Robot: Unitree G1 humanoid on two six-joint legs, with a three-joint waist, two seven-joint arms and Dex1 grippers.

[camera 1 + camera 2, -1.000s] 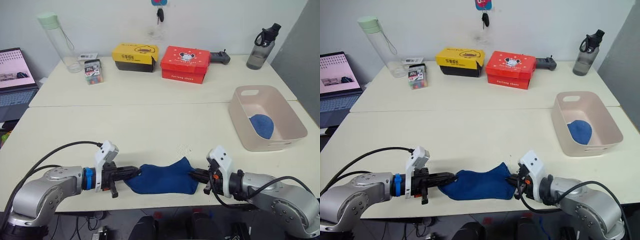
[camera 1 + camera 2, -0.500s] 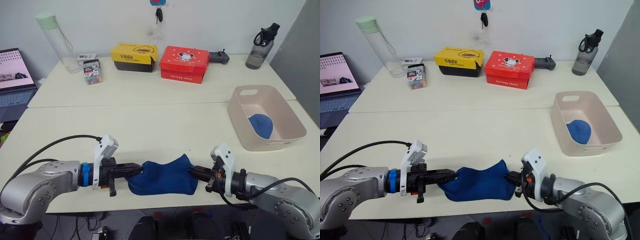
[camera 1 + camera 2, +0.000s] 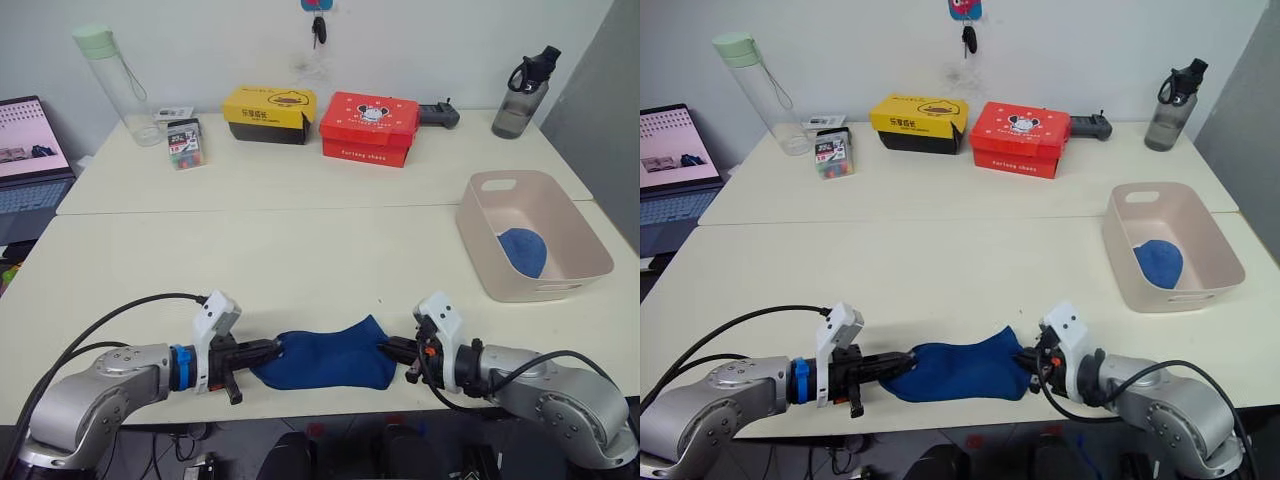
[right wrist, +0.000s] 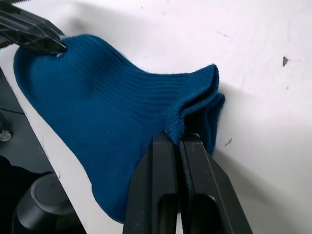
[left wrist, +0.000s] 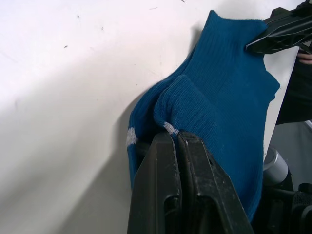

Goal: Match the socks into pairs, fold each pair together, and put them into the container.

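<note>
Arms lie low along the counter [image 3: 300, 250] edge: left gripper [image 3: 275, 348] and right gripper [image 3: 385, 346] fingers each pinch an end of the blue socks [image 3: 325, 358], container [image 3: 560, 285] at two o'clock.

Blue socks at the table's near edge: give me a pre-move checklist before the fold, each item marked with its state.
1. Left gripper shut on one end of the blue socks: ok.
2. Right gripper shut on the opposite end: ok.
3. Two sock layers caught in each grip: the wrist views show doubled edges at both jaws, ok.
4. Socks lying flat on the table between the grippers: ok, though they sit close to the near edge.
5. Container open, with room beside the blue bundle already inside: ok.
6. The two held socks truly match: cannot tell.
</note>
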